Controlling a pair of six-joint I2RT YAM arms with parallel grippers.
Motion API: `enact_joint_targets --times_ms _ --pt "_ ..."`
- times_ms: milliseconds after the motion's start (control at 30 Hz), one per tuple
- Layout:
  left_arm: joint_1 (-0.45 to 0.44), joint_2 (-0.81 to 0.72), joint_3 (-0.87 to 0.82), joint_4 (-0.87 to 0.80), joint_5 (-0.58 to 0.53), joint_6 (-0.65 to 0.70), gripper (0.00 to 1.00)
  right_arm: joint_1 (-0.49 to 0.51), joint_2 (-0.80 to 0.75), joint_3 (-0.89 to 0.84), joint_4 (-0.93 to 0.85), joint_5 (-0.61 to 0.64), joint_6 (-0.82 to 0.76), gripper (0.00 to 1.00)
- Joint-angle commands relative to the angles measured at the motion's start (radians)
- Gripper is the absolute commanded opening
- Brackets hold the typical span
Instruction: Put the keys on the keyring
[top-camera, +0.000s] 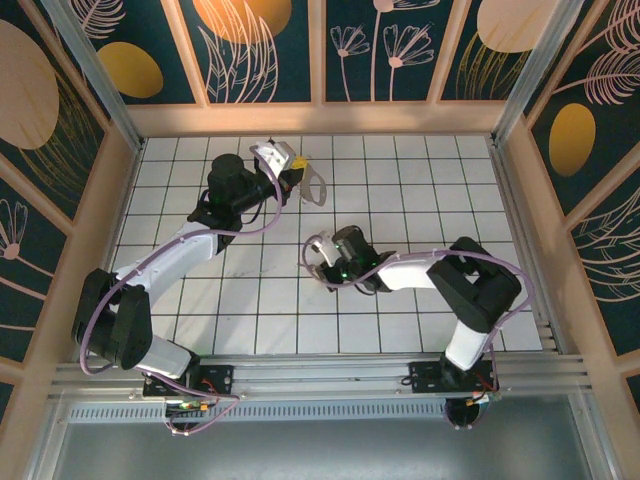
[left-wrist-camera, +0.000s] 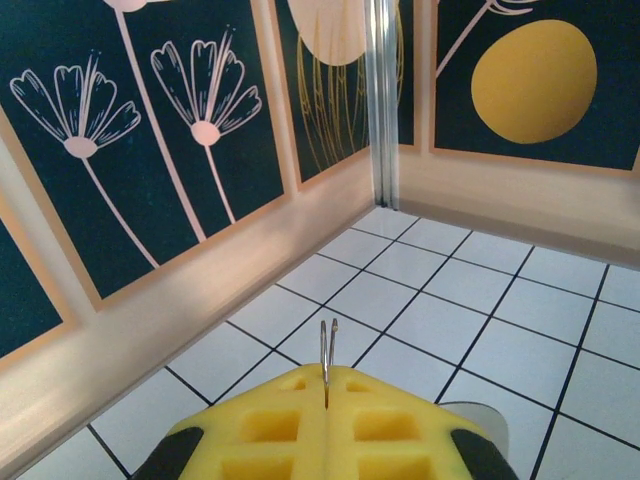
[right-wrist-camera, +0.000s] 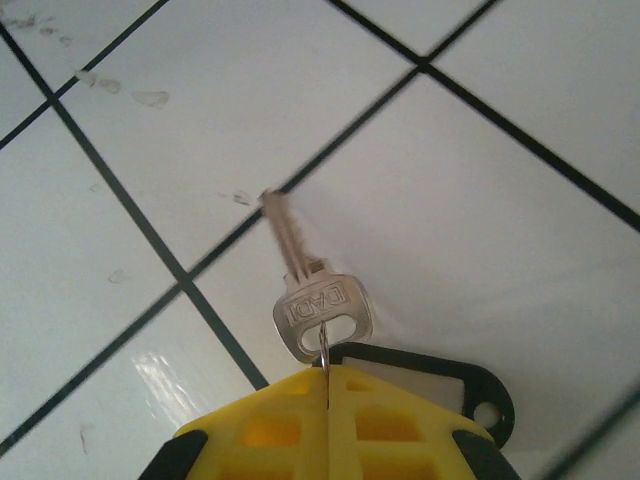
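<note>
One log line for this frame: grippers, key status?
left gripper: shut on keyring | right gripper: shut on key, black tag attached | key not yet on keyring

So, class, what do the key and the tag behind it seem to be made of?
Key: silvery metal, slightly shiny, with letters stamped on its head. Tag: probably plastic, a glossy black frame round a white insert that could be paper or card.
</note>
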Motion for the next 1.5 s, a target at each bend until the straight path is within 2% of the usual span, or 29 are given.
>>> enact_joint_targets --times_ms 0,433,667,1067,1133,1333,1467 --pt "0.008 0.007 0.03 0.053 0.016 -0.013 0.0 -0.053 -0.097 -0.057 0.045 -0.059 0.034 0.0" --pt "0.008 0.012 0.025 0.063 0.063 -0.03 0.0 -0.263 -0.398 -0.248 0.139 -0.143 0.176 0.0" --pt "0.008 0.009 0.019 0.065 0.065 -0.038 0.0 -0.3 -0.517 -0.261 0.117 -0.137 0.209 0.0" --pt "0.008 0.008 0.019 0.075 0.066 -0.059 0.0 -0.284 -0.481 -0.164 -0.202 0.111 0.222 0.0" --pt "0.008 0.011 0.022 0.076 0.071 -0.061 0.0 -0.277 -0.476 -0.168 -0.209 0.091 0.235 0.0" --pt "0.009 0.019 0.026 0.081 0.077 -0.074 0.0 -0.167 -0.323 -0.095 -0.255 0.187 0.248 0.0" --pt "0.008 0.018 0.022 0.08 0.074 -0.072 0.0 -0.162 -0.233 -0.106 -0.178 0.143 0.272 0.0"
